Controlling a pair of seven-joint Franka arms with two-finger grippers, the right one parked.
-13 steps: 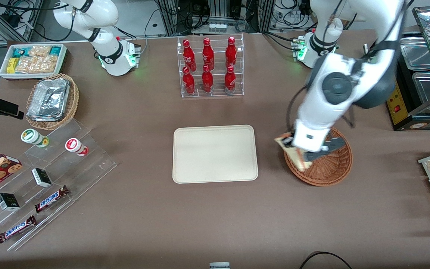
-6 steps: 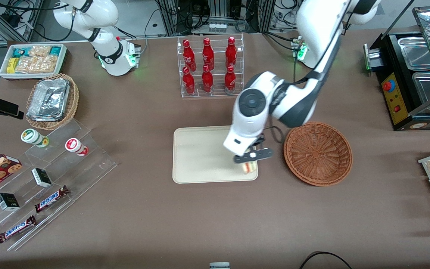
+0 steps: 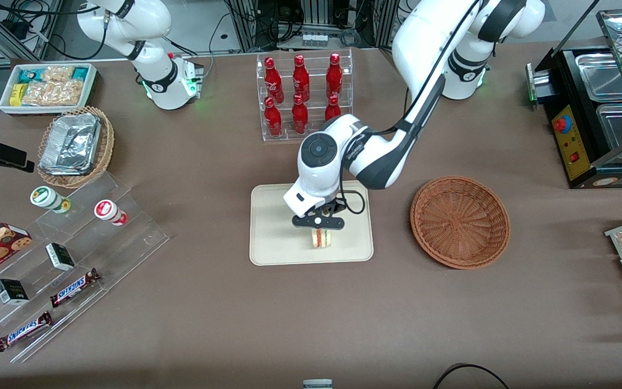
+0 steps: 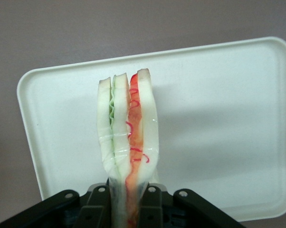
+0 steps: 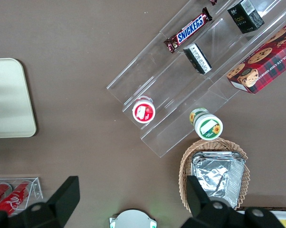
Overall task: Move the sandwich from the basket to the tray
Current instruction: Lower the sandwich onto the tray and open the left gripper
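Front view: the gripper (image 3: 319, 222) hangs over the tray (image 3: 273, 227), its fingers closed on the sandwich (image 3: 320, 238), which sits low over the tray's part nearer the camera. The basket (image 3: 460, 221) lies on the tabletop (image 3: 208, 302) beside the tray, toward the working arm's end.

Left wrist view: the fingers (image 4: 99, 205) clamp the sandwich (image 4: 128, 142) edge-on, above the tray (image 4: 219, 118).

Right wrist view: one end of the tray (image 5: 10, 99) shows.

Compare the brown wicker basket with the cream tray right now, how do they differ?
The basket is round, reddish-brown and woven; the tray is rectangular, cream and smooth. The basket has raised sloping sides; the tray is flat with a low rim. The basket is empty, while over the tray the gripper holds the sandwich upright, fingers shut on it. Both sit on the brown table, beside each other.
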